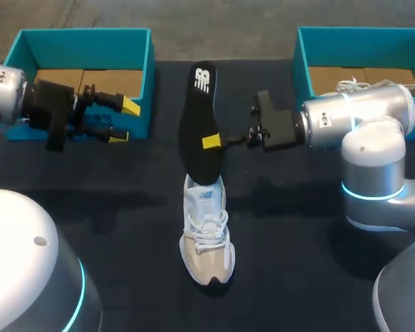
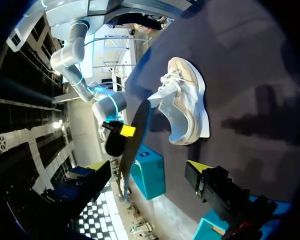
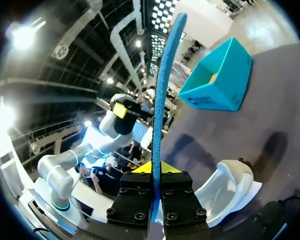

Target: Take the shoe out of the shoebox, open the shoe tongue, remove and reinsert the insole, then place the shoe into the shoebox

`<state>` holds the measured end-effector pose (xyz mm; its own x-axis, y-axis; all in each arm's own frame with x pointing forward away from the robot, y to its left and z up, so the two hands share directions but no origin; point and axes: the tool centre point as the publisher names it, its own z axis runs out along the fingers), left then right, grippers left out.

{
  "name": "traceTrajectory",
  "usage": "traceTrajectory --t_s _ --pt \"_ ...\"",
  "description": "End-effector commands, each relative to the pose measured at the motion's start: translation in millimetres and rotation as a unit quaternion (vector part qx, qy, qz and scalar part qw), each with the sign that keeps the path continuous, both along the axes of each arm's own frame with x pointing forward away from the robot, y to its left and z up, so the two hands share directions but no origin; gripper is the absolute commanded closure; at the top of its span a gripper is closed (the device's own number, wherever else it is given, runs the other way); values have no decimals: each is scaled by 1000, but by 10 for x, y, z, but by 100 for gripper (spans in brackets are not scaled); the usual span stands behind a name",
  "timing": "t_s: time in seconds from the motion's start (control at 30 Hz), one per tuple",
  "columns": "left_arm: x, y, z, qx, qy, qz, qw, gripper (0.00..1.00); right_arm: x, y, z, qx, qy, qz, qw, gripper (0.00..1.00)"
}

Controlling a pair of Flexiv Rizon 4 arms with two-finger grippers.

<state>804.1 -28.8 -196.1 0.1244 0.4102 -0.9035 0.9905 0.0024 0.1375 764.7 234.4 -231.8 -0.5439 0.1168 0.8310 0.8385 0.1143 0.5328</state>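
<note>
A white and beige shoe [image 1: 206, 238] lies on the dark table with its toe toward the front edge; it also shows as the shoe [image 2: 187, 105] and the shoe [image 3: 230, 192]. The black insole [image 1: 199, 131] stands raised over its heel end, lower tip at the shoe's opening. My right gripper [image 1: 211, 142] is shut on the insole's edge; the right wrist view shows the insole [image 3: 162, 100] edge-on between the tips of that gripper [image 3: 156, 167]. My left gripper [image 1: 126, 121] is open and holds nothing, hanging beside the left shoebox [image 1: 83, 32], well left of the insole [image 2: 132, 145].
A second teal shoebox [image 1: 360, 31] stands at the back right behind my right arm, with something white inside. The left shoebox [image 3: 217, 80] shows a brown cardboard floor. Dark open tabletop [image 1: 297, 277] surrounds the shoe.
</note>
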Motion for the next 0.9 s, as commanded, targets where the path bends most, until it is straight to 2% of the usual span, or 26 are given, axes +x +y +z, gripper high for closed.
traceTrajectory --t_s 0.03,0.17,0.63,0.9 --pt "42 -2 -33 13 7 -1 1000 0 -55 -42 85 3 -13 -8 1000 100" --pt "87 32 -85 32 24 -17 999 0 -25 -57 169 -7 -37 -3 999 100" --pt "90 55 -234 63 38 -24 997 0 150 102 178 -30 -112 30 993 100" --pt "156 20 -398 74 44 -4 996 0 264 192 52 -30 -145 66 987 100"
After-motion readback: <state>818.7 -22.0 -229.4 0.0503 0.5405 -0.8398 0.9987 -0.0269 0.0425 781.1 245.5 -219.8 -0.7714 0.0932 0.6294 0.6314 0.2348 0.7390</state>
